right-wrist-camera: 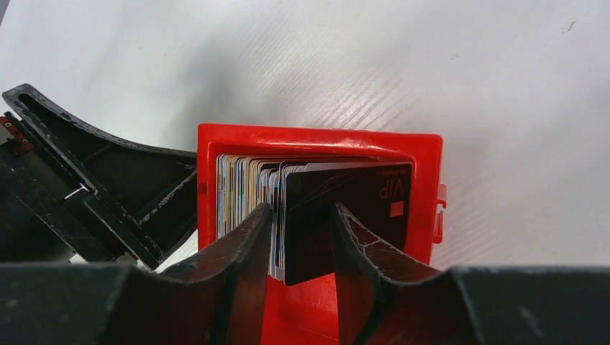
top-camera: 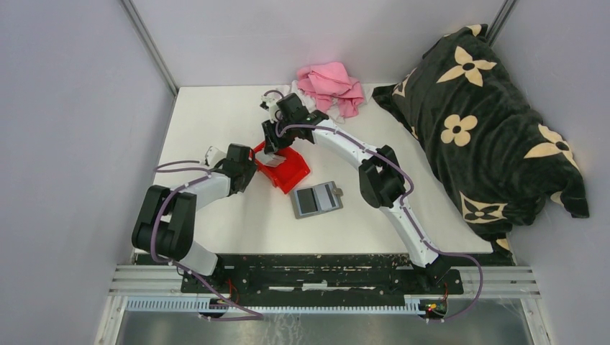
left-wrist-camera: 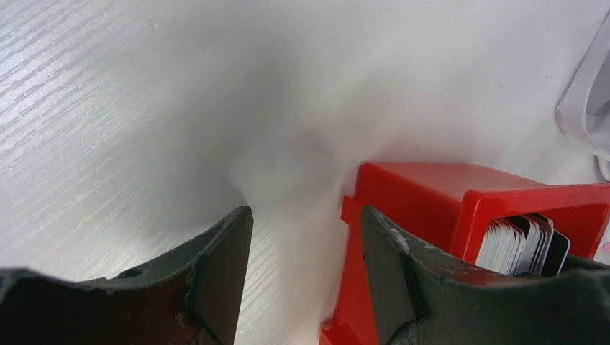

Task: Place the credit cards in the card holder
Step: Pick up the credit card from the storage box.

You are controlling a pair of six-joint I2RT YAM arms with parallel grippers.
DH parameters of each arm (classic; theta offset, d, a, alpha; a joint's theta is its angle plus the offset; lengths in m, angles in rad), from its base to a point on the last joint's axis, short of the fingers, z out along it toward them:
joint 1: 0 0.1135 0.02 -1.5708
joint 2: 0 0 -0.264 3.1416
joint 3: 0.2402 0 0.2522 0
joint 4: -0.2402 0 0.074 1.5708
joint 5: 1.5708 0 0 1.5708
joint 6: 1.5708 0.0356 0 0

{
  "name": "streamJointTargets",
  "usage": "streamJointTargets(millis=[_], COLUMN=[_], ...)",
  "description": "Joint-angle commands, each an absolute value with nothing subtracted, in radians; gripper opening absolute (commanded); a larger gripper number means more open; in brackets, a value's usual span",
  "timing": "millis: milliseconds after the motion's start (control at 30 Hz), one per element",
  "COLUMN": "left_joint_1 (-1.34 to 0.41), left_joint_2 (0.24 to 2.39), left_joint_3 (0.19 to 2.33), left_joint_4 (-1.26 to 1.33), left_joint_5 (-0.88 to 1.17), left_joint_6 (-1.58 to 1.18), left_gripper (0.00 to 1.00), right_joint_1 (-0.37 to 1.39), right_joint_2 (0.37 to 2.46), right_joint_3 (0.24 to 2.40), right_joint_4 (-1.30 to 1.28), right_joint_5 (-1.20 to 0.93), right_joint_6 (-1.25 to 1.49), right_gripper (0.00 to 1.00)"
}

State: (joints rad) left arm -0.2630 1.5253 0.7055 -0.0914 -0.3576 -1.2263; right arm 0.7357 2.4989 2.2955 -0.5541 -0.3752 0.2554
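The credit cards [right-wrist-camera: 241, 190] stand on edge as a stack in a small red bin [right-wrist-camera: 316, 136], with a black card [right-wrist-camera: 360, 205] at the front. My right gripper [right-wrist-camera: 302, 210] reaches into the bin from above, its fingers closing around the black card and a few cards behind it. My left gripper [left-wrist-camera: 306, 212] is open at the bin's left side, one finger against the outer wall of the bin [left-wrist-camera: 431, 194], the other over bare table. The card holder [top-camera: 316, 200] lies open and flat just right of the bin [top-camera: 291, 172], with no gripper on it.
A pink cloth [top-camera: 331, 83] lies at the back of the table behind the right gripper [top-camera: 275, 144]. A black blanket with cream flowers [top-camera: 482, 115] fills the right side. Grey walls close in the white table [top-camera: 216, 115].
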Motion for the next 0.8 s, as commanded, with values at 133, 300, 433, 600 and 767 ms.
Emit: streamJointTargets(millis=[133,300,433,600,767], left_joint_1=[-0.264,-0.265,-0.264,-0.264,-0.265], left_joint_2=[1.539,1.532,1.523,1.515,1.497], left_joint_3=[0.778,0.769,0.76,0.754,0.738], left_joint_4=[0.003,0.006,0.007,0.008,0.011], left_joint_5=[-0.307,-0.299,-0.296,-0.292,-0.294], left_joint_6=[-1.192,-1.196,-1.198,-1.2,-1.205], left_gripper=[0.65,0.65,0.65,0.65,0.65], right_joint_1=[0.765,0.77,0.772,0.772,0.772], right_joint_2=[2.429,2.408,2.39,2.355,2.327], right_joint_3=[2.27,2.264,2.26,2.238,2.23], right_joint_4=[-0.639,-0.644,-0.653,-0.659,-0.676], right_joint_5=[-0.381,-0.357,-0.338,-0.302,-0.252], right_joint_6=[0.253,0.255,0.255,0.249,0.237], right_gripper=[0.37,0.33,0.3,0.28,0.22])
